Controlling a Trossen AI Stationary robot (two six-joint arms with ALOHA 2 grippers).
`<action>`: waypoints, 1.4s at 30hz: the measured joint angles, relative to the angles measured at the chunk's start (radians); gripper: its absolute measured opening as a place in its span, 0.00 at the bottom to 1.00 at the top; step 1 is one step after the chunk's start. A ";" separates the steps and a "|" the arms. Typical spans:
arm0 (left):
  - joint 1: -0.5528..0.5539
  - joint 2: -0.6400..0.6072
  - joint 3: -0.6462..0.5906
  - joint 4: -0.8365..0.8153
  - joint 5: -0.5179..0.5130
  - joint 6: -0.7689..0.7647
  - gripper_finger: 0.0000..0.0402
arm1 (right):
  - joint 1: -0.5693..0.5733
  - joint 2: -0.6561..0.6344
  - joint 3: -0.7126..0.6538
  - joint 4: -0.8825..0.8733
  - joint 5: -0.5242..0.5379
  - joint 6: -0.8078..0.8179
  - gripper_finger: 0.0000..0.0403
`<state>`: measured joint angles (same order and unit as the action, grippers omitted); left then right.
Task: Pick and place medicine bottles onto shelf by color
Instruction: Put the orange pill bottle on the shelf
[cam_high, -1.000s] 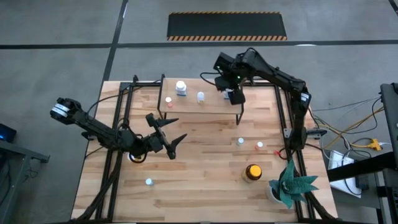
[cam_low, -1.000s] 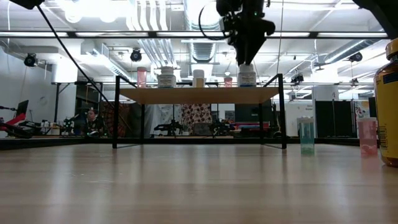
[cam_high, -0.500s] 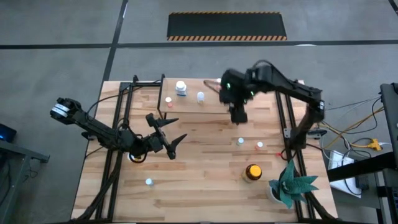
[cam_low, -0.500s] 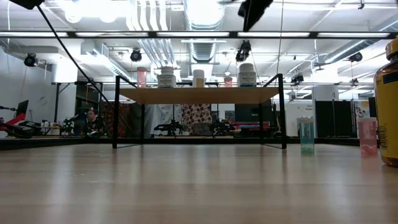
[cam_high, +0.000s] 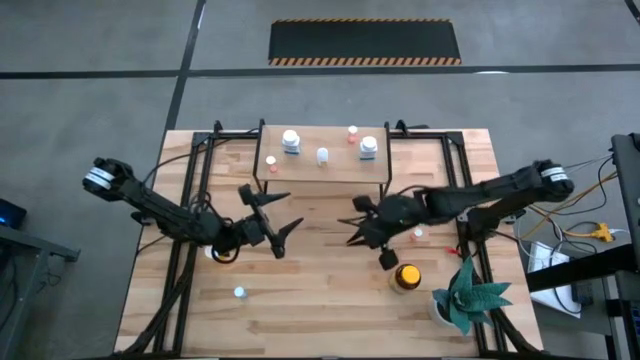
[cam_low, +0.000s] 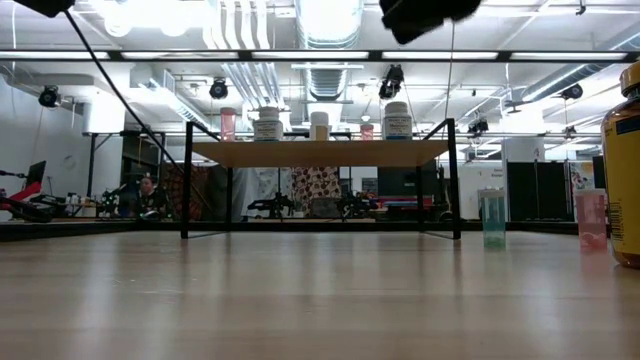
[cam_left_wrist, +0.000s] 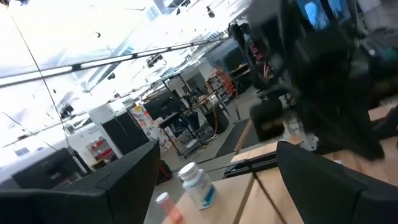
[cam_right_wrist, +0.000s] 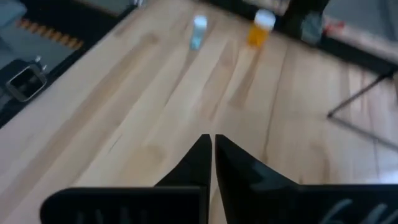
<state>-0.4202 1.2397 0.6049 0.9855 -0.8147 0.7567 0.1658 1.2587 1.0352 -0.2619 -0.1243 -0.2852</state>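
The shelf stands at the far middle of the table. On it are two white bottles, a pale vial and two red vials. On the table stand an amber bottle, a red vial and a pale-blue vial. My right gripper hovers shut and empty over the table's middle, near the shelf's front. My left gripper hangs open and empty left of it.
A green spiky plant sits at the near right corner beside the amber bottle. In the right wrist view a pale-blue vial and an orange bottle stand farther off. Black frame rails run along both table sides.
My right gripper has left the shelf's right end, where a white bottle now stands alone. It has swung toward the table's near edge and come down over the middle, turning to point toward the table's left.
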 joint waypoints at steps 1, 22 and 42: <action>0.000 0.004 0.003 0.000 0.002 -0.019 0.75 | 0.003 -0.006 -0.056 0.089 0.002 -0.007 0.03; -0.142 0.002 0.335 -1.951 0.151 -2.279 0.75 | 0.000 -0.106 -0.343 0.371 0.031 -0.109 0.02; -0.143 0.122 0.271 -2.323 0.720 -2.792 0.75 | 0.000 -0.092 -0.362 0.356 0.031 -0.115 0.02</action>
<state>-0.5632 1.3622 0.8756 -1.3377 -0.0948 -2.0350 0.1654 1.1667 0.6730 0.0942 -0.0933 -0.4003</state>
